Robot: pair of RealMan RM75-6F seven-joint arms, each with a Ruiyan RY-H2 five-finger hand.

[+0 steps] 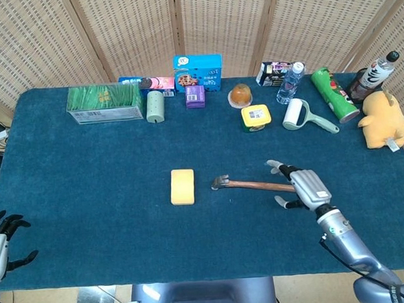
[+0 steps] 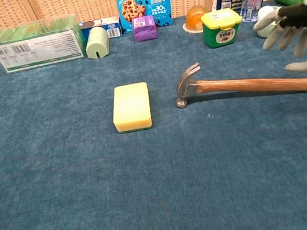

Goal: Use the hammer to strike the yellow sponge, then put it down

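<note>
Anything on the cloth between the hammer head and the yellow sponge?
Nothing: only bare blue tablecloth separates the rectangular yellow sponge from the wooden-handled hammer's steel head, clearest in the chest view.

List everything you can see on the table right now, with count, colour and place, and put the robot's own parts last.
hammer: 1, wooden handle and metal head, lying mid-table, head toward the sponge
yellow sponge: 1, yellow, mid-table, apart from the hammer head
green box: 1, green, back left
pale green roll: 1, beside the green box
cookie box: 1, blue, back centre
purple box: 1, in front of the cookie box
orange jelly cup: 1, back centre-right
yellow-lidded tub: 1, green and yellow, in front of the jelly cup
water bottle: 1, clear, back right
lint roller: 1, white, right
green can: 1, lying back right
plush toy: 1, yellow, far right
left hand: near left edge, holding nothing
right hand: fingers spread over the handle's end
</note>
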